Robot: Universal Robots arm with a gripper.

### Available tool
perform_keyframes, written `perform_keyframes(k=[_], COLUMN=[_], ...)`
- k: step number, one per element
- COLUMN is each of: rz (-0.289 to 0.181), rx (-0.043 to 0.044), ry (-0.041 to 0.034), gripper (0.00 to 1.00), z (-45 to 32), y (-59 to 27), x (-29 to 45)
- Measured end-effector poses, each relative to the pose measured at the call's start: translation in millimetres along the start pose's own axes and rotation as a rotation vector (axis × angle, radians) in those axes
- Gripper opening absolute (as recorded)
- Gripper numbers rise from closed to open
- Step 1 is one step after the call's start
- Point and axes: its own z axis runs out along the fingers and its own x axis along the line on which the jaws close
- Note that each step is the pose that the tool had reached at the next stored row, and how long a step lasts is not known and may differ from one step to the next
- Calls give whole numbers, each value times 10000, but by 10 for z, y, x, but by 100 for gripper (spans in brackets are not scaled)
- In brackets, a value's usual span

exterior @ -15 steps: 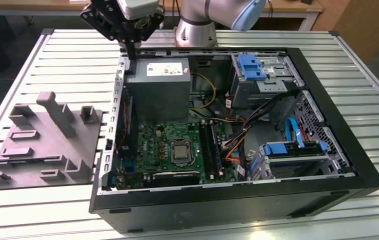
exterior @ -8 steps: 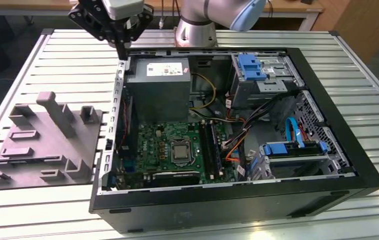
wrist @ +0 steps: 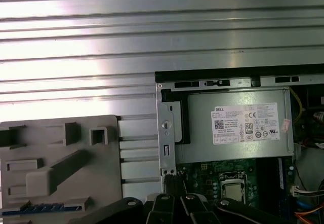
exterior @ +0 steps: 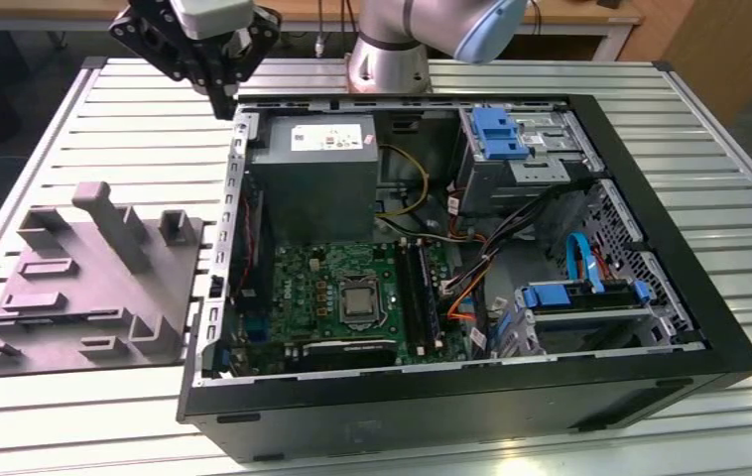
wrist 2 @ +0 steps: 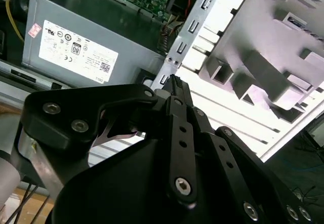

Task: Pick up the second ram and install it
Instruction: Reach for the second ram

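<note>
One open computer case (exterior: 482, 402) and one grey fixture tray (exterior: 85, 297), side by side on the slatted surface (exterior: 98, 421).
Inside the case, one green motherboard (exterior: 300, 283) and, beyond it, one grey power supply (exterior: 313, 164). In the first wrist view, the second ram (wrist: 38, 207) lying edge-on in a tray slot: a thin blue strip, chips not discernible. Farthest, over the case's far corner, one gripper (exterior: 226, 94), fingertips pressed together, well apart from the ram.

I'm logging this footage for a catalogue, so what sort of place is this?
Likely a robotics lab bench for computer assembly: a robot arm stands at a slatted metal table holding an open desktop computer case and a grey moulded fixture tray.
</note>
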Motion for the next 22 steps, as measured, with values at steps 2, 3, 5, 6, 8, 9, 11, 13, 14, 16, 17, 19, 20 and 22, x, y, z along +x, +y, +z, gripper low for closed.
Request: perform_keyframes(k=[2,3,5,6,8,9,11,13,14,16,17,19,20,22], rz=[1,1,1,1,1,0,0,1,1,1,0,0,1,1], rx=[-1,0,-1,-1,-1,-1,-1,-2,-2,-2,-2,-2,-2,-3], ry=[-3,-3,-6,-6,-6,-6,-7,-10,-10,-13,-13,-15,-17,-22], gripper=[10,10,10,10,10,10,10,10,10,10,10,10,10,10], z=[-1,-2,-3,-4,-5,-6,-7,-8,-9,-11,-12,-14,-15,-16], y=[-3,-5,-8,-10,-12,-14,-18,-22,-24,-28,-30,-35,-37,-42], x=[47,70,109,128,164,186,234,289,316,372,403,465,497,565])
